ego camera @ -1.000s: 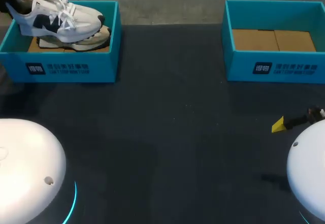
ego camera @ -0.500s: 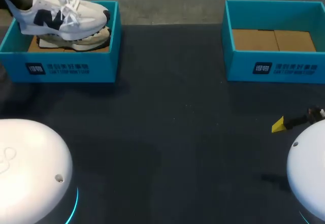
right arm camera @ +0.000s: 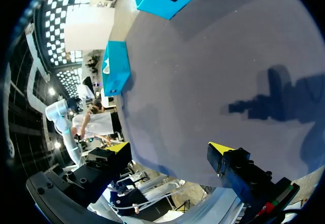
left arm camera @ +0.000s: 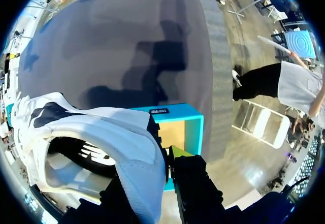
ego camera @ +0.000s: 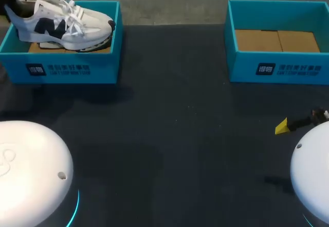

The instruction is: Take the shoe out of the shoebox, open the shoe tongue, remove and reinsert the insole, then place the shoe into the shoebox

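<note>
**Left base** (ego camera: 31,170): a white dome at 8 o'clock on the table (ego camera: 169,108).

**Left box** (ego camera: 67,67): teal, open-topped, at 10 o'clock on the table, with one long side toward the robot. Brown cardboard (ego camera: 38,47) shows on its floor.

**Shoe** (ego camera: 61,25): white, with a dark side mark and white laces. It is held upright in the air above the left box. The heel points to 9 o'clock. The toe points to 3 o'clock. The upper stands above the rim. The sole is clear of the box floor.

**Left gripper** (left arm camera: 165,158): pinching the heel of the shoe.
- In the left wrist view, one finger is inside the heel opening and the other is outside it, with the heel wall clamped between them.
- A yellow tip (left arm camera: 179,152) shows on the outer finger.
- Part of the left box lies just ahead of the fingers.
- In the head view, the gripper is only a dark shape at the heel.

**Right box** (ego camera: 277,70): teal, open-topped, at 2 o'clock on the table, well apart from the left box. Two brown flaps (ego camera: 277,40) form its floor.

**Right gripper** (right arm camera: 169,148): the fingers are spread wide with nothing between them. It is over bare table at 4 o'clock, well apart from both boxes. In the head view, one of its yellow tips points to 9 o'clock.

**Right base** (ego camera: 313,175): a white dome at 5 o'clock.
</note>
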### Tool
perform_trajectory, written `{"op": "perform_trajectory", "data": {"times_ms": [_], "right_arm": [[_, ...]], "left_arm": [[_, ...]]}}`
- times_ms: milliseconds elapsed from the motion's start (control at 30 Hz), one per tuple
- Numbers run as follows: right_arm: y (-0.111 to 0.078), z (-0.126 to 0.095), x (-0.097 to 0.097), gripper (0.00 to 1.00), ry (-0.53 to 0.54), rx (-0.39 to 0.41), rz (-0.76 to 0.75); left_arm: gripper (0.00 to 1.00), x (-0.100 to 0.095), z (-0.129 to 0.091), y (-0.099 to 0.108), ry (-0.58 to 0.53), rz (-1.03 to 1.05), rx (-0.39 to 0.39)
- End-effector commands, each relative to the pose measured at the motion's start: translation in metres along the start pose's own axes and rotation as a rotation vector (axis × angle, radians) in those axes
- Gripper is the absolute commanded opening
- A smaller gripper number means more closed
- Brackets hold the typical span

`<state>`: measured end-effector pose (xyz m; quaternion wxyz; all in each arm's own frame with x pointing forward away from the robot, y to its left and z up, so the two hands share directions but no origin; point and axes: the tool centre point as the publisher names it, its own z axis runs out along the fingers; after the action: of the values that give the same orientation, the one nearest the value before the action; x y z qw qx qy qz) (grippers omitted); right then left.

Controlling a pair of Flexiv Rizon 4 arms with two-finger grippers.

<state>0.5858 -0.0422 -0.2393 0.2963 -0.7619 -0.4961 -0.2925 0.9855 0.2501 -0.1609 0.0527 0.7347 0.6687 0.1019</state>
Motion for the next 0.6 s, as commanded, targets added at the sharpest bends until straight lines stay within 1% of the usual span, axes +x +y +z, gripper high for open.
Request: {"op": "perform_trajectory", "data": {"times_ms": [33,200,267,333,400,600], "right_arm": [[-0.002,0.0,0.0,1.0,-0.004,-0.004,0.002],[-0.002,0.0,0.0,1.0,-0.004,-0.004,0.002],[-0.002,0.0,0.0,1.0,-0.004,-0.004,0.002],[-0.002,0.0,0.0,1.0,-0.004,-0.004,0.002],[-0.002,0.0,0.0,1.0,-0.004,-0.004,0.002],[-0.002,0.0,0.0,1.0,-0.004,-0.004,0.002]], "left_arm": [[0.0,0.0,-0.002,-0.002,0.0,0.001,-0.005],[0.0,0.0,-0.002,-0.002,0.0,0.001,-0.005],[0.0,-0.002,-0.005,-0.005,0.006,-0.019,-0.012],[0.0,-0.002,-0.01,-0.01,-0.004,-0.037,0.0],[0.0,-0.003,-0.017,-0.016,0.0,-0.057,0.002],[0.0,-0.009,-0.042,-0.046,0.0,-0.078,0.015]]}}
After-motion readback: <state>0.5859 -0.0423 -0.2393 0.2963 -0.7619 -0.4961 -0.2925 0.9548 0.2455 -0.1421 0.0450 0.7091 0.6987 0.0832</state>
